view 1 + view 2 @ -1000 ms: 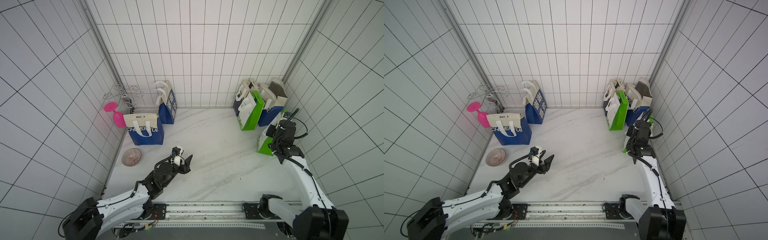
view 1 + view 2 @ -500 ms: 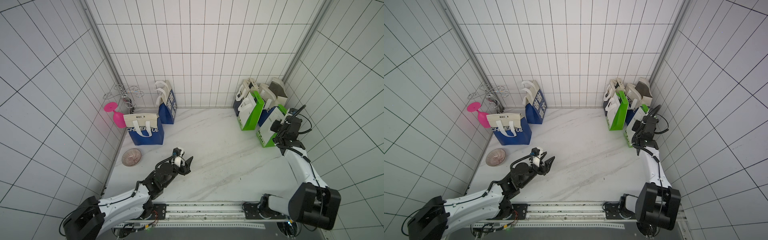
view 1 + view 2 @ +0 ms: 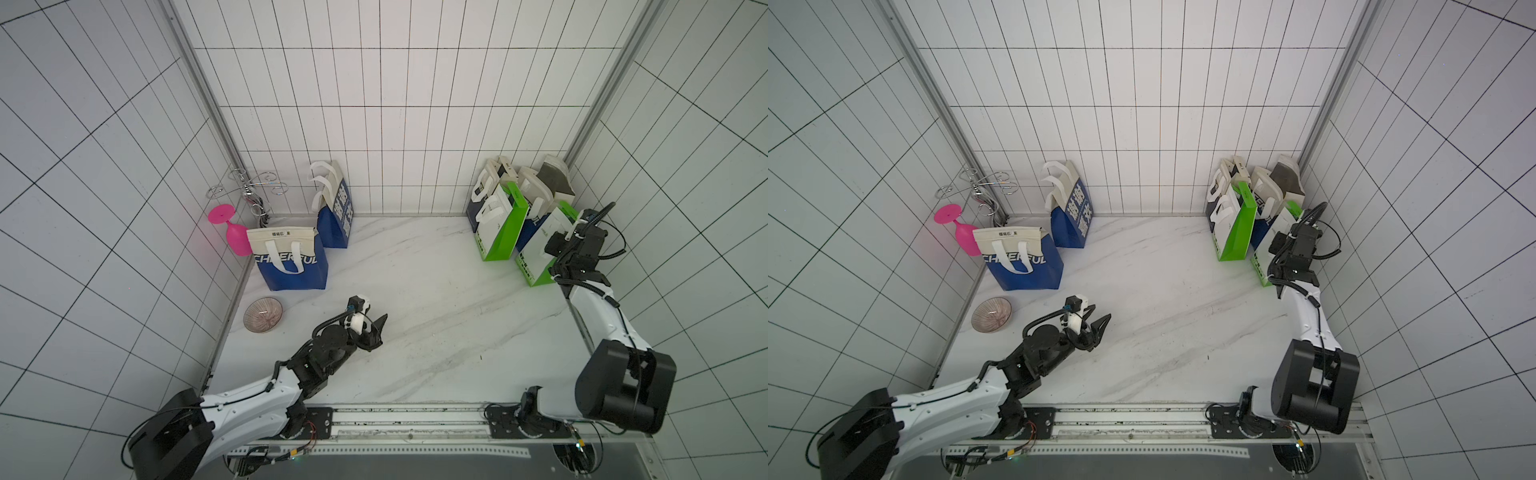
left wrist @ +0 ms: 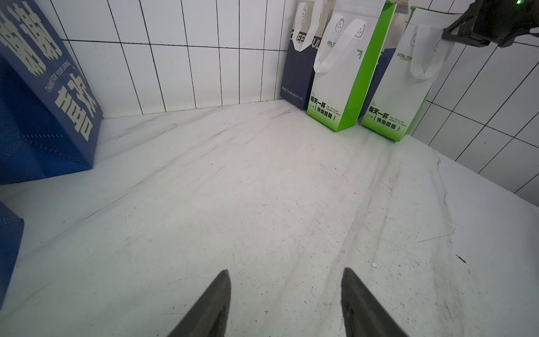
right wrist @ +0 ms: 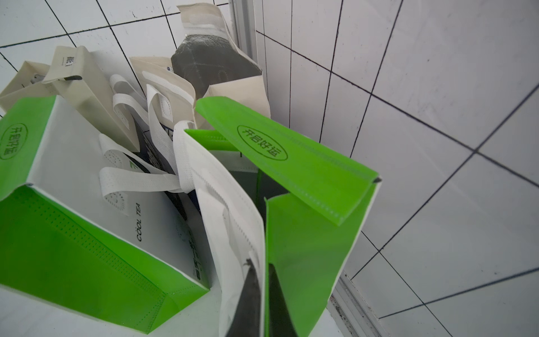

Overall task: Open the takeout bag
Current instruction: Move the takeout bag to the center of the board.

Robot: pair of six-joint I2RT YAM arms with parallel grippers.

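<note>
Right tool (image 5: pixel 259 264): pressed together on the white front wall of the takeout bag (image 5: pixel 309 248), one finger outside and one inside the mouth. The bag's green flap (image 5: pixel 285 157) stands lifted clear of the opening. The bag stands upright at the far right of the table (image 3: pixel 436 324), close to the right wall and just beside a second green-and-white bag (image 3: pixel 498 237). My left tool (image 4: pixel 284 272): spread, holding nothing, above bare table towards the front left.
</note>
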